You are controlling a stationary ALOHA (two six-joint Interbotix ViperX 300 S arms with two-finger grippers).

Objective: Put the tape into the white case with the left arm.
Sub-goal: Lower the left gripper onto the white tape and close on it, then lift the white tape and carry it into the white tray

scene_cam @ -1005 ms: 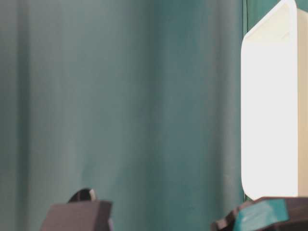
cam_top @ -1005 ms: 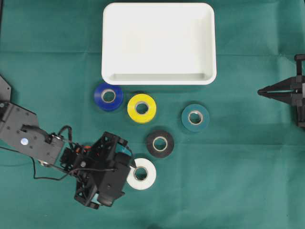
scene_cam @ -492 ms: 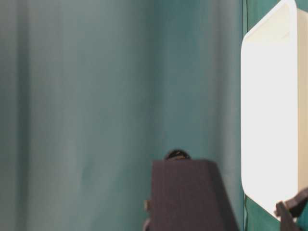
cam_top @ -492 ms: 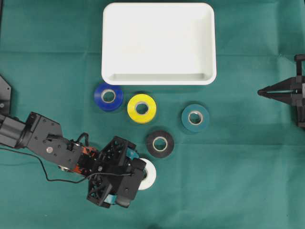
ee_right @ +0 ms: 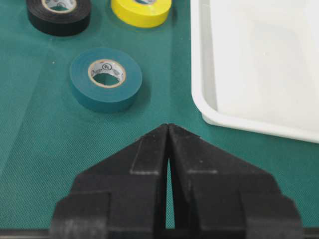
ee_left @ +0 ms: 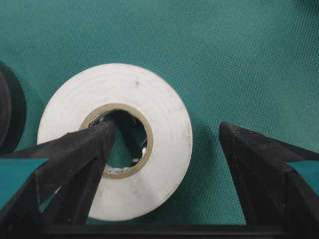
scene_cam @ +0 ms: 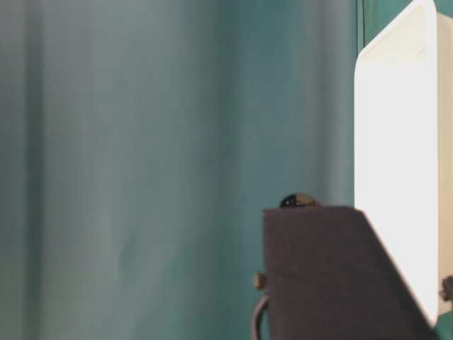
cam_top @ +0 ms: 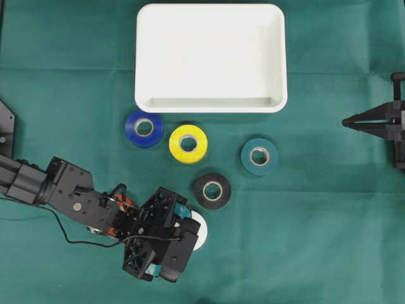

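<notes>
Early stage: nothing in the case [cam_top: 211,57] yet, all five rolls on the cloth [cam_top: 316,221]. Left gripper [ee_left: 164,144] down at the white tape [ee_left: 117,167], jaws wide, one finger [ee_left: 84,149] inside the core, the other outside the rim with a gap to it; straddling the roll wall, not clamped, nothing held. White tape flat on the cloth, bottom of the spread, mostly hidden under the wrist in the overhead [cam_top: 197,229]. Left to do, by my read: close on the wall, lift, carry up past the other rolls, drop in the case. Black tape [cam_top: 212,190] just beside the white one, so a sloppy close could nudge it. Yellow [cam_top: 188,144] and blue [cam_top: 143,128] near the case's front rim, teal [cam_top: 259,156] off to the right, all apart from each other. Right gripper [ee_right: 168,130] parked at the right edge, jaws together, empty, pointing toward the teal roll and the case corner. Surface: green woven cloth, faint creases, flat. Table-level view partly blocked by a dark arm part [scene_cam: 333,276]; green backdrop behind, nothing else of the room visible.
</notes>
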